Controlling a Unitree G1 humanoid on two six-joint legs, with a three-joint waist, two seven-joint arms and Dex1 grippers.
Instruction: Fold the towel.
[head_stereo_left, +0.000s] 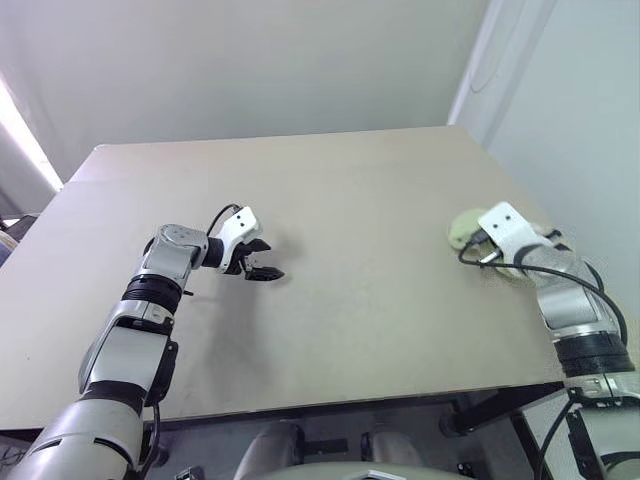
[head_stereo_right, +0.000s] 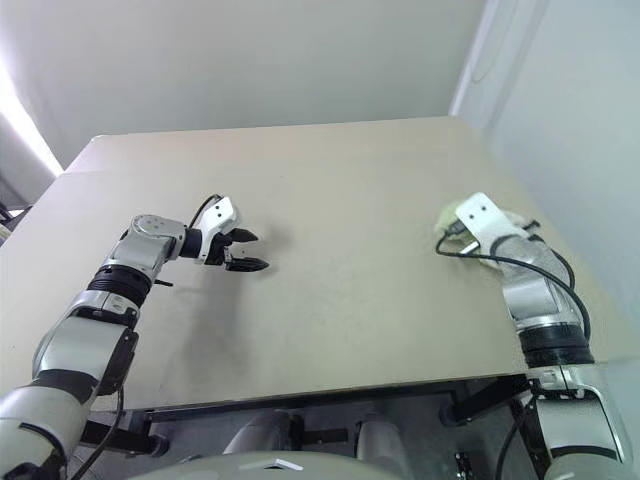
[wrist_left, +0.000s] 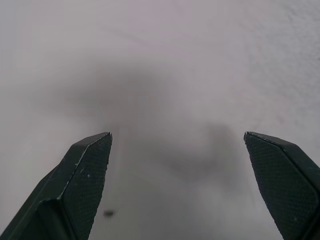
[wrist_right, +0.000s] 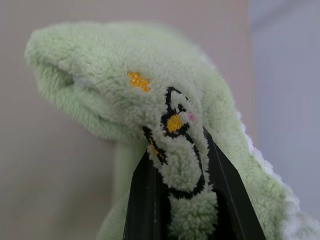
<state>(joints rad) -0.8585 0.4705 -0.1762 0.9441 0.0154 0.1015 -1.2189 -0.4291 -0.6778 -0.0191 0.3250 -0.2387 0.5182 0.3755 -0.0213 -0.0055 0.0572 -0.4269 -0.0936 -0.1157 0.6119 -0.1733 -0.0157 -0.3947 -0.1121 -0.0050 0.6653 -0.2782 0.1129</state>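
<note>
The table (head_stereo_left: 330, 190) is a plain beige top with its far edge against the wall and its right edge running close beside a pale wall panel; the whole middle and far area of the surface lies bare, leaving wide room between the two arms. One towel (wrist_right: 150, 90) is in the scene, bunched into a lime-green wad near the table's right edge, with white edging on one side and a black-and-yellow embroidered mark facing the wrist camera. The right gripper (wrist_right: 187, 200) is closed tight on a fold of this cloth, its two black fingers pressing the pile from either side (whether the wad rests on the table or hangs just above it is not clear from the head views). The left gripper (head_stereo_left: 258, 262) hovers over the left-centre of the table, well apart from the towel, its fingers (wrist_left: 82, 180) spread wide with nothing between them.
</note>
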